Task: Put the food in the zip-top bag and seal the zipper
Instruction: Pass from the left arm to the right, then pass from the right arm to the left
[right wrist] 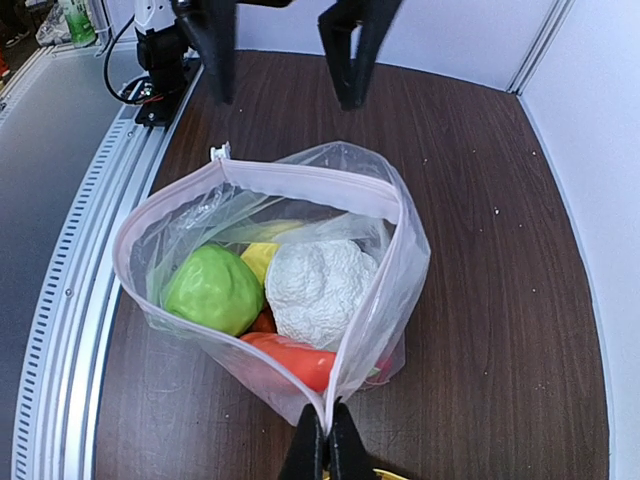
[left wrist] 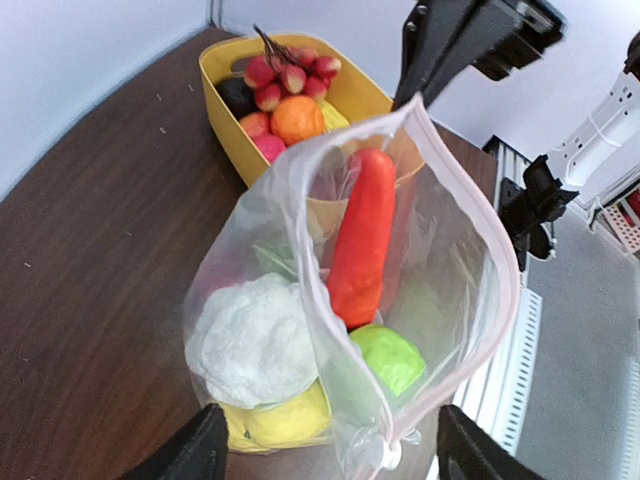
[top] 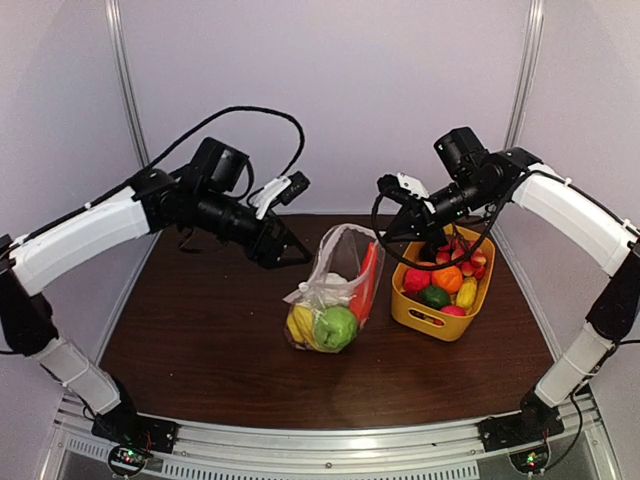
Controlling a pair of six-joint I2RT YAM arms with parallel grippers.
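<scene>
The zip-top bag point(right wrist: 390, 290) looks limp and slippery, best held by its zipper point(right wrist: 300, 180). The right gripper point(right wrist: 326, 425) pinches it there; the left gripper point(left wrist: 332, 452) is open.

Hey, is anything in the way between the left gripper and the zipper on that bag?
Nothing visible does. The open left gripper faces the zipper directly, with its near end right ahead. The right gripper pinches the zip-top bag at its far corner, clear of that path.

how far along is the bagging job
Done: cauliflower, green ball, lemon and carrot sit inside the zip-top bag. In hand: right end effector pinches the bag's rim; left end effector is open. Left: the zipper gapes unsealed, and food sits in the yellow basket.
</scene>
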